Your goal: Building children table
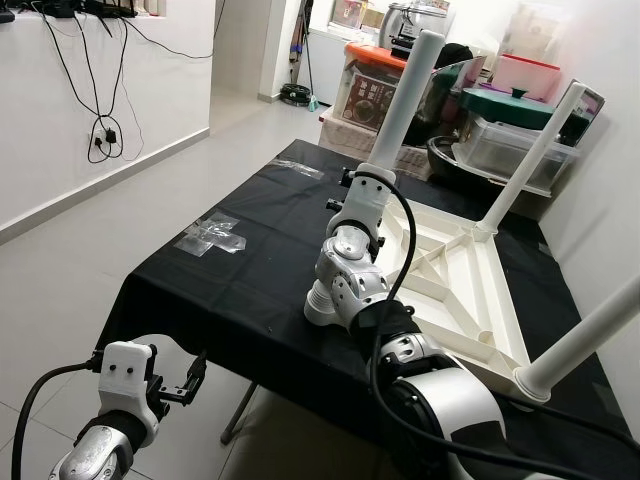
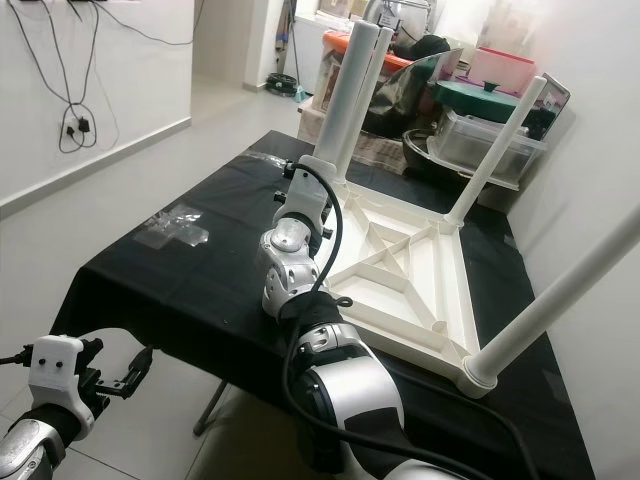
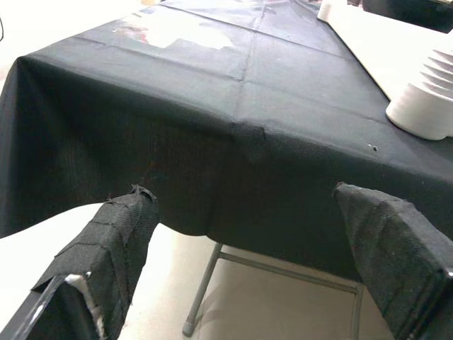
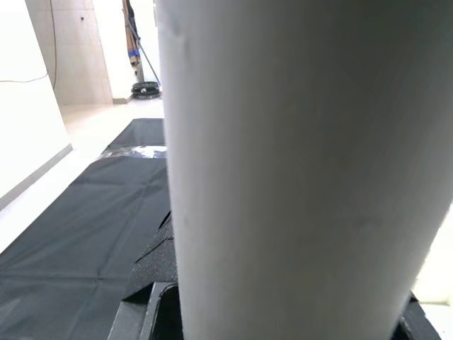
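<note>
The right hand (image 1: 372, 172) pinches a white leg (image 1: 408, 98) around its middle, upright on the overturned children's table (image 1: 470, 290) lying on the black tabletop (image 1: 230, 290). The left hand (image 1: 190, 381) hangs spread below the tabletop's edge.

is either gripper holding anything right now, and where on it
The right gripper grips a white table leg around its middle, well above the upturned tabletop. The left gripper is open and holds nothing, below the black-clothed table's edge.
</note>
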